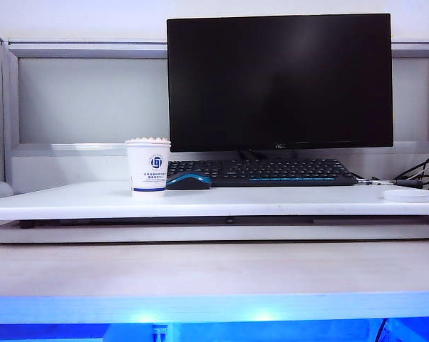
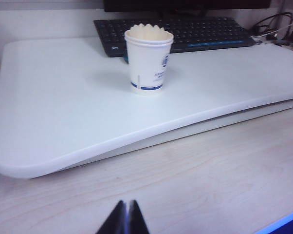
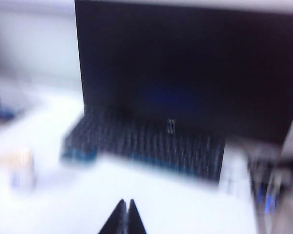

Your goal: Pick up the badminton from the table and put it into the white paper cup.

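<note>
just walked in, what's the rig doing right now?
Nothing is being handled. The badminton already sits in the white paper cup, feather tips poking above the rim, on the table beside the mouse and keyboard. Neither arm shows in the exterior view. The left gripper is shut and empty, low over the wooden surface in front. The right gripper is also shut and empty; its wrist view is blurred, facing the monitor.

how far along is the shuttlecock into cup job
It looks done: the badminton's feather tips show above the rim of the white paper cup on the table. Nothing in hand: left gripper and right gripper are shut, empty. Nothing visibly left.
</note>
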`<control>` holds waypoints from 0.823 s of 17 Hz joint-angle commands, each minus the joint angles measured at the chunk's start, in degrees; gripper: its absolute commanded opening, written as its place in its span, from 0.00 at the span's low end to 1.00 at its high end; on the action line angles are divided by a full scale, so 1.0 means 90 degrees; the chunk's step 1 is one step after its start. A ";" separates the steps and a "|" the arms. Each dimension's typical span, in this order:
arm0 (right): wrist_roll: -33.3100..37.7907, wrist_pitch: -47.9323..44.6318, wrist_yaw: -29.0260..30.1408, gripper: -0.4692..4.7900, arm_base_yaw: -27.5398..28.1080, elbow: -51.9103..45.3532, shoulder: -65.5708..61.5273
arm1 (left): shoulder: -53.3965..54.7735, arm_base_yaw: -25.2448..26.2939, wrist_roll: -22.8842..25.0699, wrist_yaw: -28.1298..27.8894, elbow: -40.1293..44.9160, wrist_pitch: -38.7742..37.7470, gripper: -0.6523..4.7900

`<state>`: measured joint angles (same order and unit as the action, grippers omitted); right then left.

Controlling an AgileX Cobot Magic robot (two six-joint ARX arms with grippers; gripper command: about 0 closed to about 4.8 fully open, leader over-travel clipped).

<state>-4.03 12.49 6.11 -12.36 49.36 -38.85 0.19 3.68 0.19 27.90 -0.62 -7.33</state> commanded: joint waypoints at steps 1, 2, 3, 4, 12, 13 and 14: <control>0.0165 -0.0090 -0.0420 0.07 -0.0002 -0.1302 0.0928 | 0.0002 0.0005 0.0000 -0.0146 0.0012 -0.0080 0.16; 0.0168 -0.0095 -0.0488 0.07 -0.0002 -0.1732 0.1256 | 0.0002 0.0005 0.0000 -0.0148 0.0012 -0.0085 0.16; 0.0168 -0.0100 -0.0566 0.07 -0.0002 -0.2127 0.1576 | 0.0002 0.0005 0.0000 -0.0148 0.0012 -0.0083 0.16; 0.0219 -0.0112 -0.0573 0.07 -0.0002 -0.2455 0.1843 | 0.0002 0.0005 0.0000 -0.0148 0.0012 -0.0083 0.16; 0.0658 -0.0534 -0.0855 0.07 -0.0015 -0.4665 0.3813 | 0.0002 0.0005 0.0005 -0.0746 0.0015 -0.0085 0.16; 0.0658 -0.0527 -0.0855 0.07 -0.0015 -0.4777 0.3881 | 0.0002 0.0005 0.0005 -0.0935 0.0015 -0.0085 0.16; 0.0658 -0.0510 -0.0855 0.07 -0.0012 -0.4874 0.3920 | 0.0002 0.0005 0.0005 -0.1129 0.0015 -0.0085 0.16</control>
<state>1.72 8.60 -1.37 -12.43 5.91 -3.90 0.16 3.68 0.19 20.34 -0.62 -7.53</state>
